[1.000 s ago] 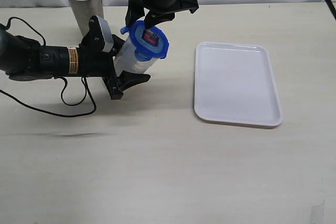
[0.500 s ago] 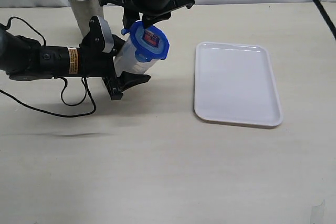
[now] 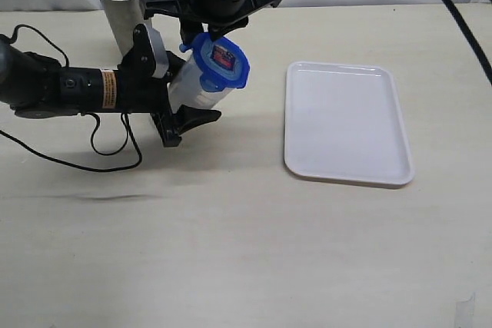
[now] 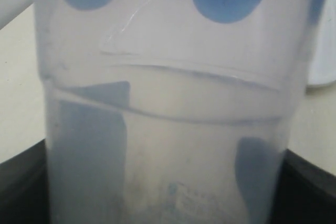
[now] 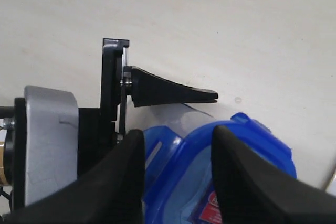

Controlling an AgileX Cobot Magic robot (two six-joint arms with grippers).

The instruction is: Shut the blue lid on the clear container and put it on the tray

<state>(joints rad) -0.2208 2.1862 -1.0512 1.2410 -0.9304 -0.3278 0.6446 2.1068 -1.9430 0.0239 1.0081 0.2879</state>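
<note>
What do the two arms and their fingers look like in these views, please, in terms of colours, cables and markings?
Both arms are black. The left arm carries a yellow-and-white label band near the wrist, a grey block behind its gripper, and loose black cables looping onto the table. Its left gripper has black, tapered fingers. The right gripper has tapered black fingers, with a black cable running off the arm.

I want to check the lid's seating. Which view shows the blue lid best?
The exterior view: the whole blue lid with its label. The right wrist view shows part of it between claw fingers; the left wrist view only its flaps through the clear container.
</note>
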